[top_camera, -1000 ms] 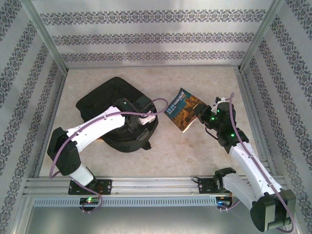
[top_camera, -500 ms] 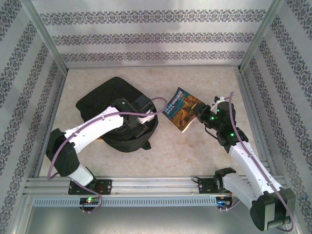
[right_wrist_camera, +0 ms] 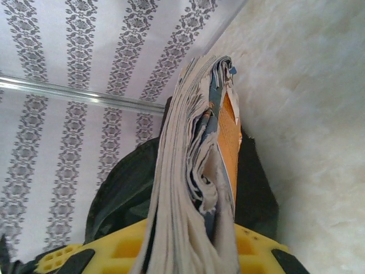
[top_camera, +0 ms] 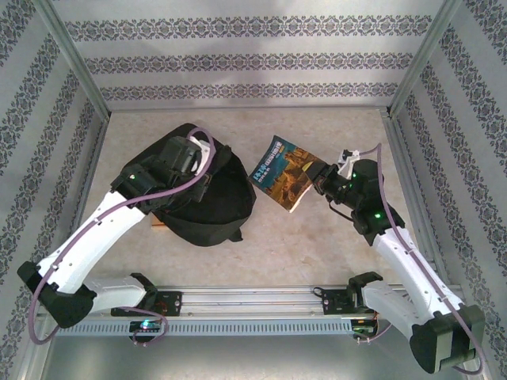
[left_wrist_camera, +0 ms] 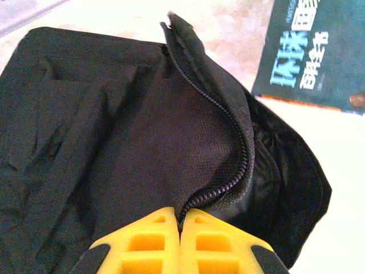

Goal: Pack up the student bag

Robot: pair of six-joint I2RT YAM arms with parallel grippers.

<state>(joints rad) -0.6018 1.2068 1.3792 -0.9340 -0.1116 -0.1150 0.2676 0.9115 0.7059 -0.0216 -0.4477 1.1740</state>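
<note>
My left gripper (left_wrist_camera: 179, 221) is pressed together on the zipper edge of the student bag (left_wrist_camera: 85, 142), pinching the opened flap. The bag lies slumped on the left half of the table (top_camera: 317, 245). My right gripper (top_camera: 320, 177) clamps a book (top_camera: 283, 172) by one edge, holding it tilted just right of the bag. Beyond them stands the patterned wall (top_camera: 253, 59).

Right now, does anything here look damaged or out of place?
Only the book: clamped in the right gripper beside the student bag, it hangs tilted, its pages splay unevenly and some curl. The left gripper pinches the bag's zipper edge, which looks intended.
</note>
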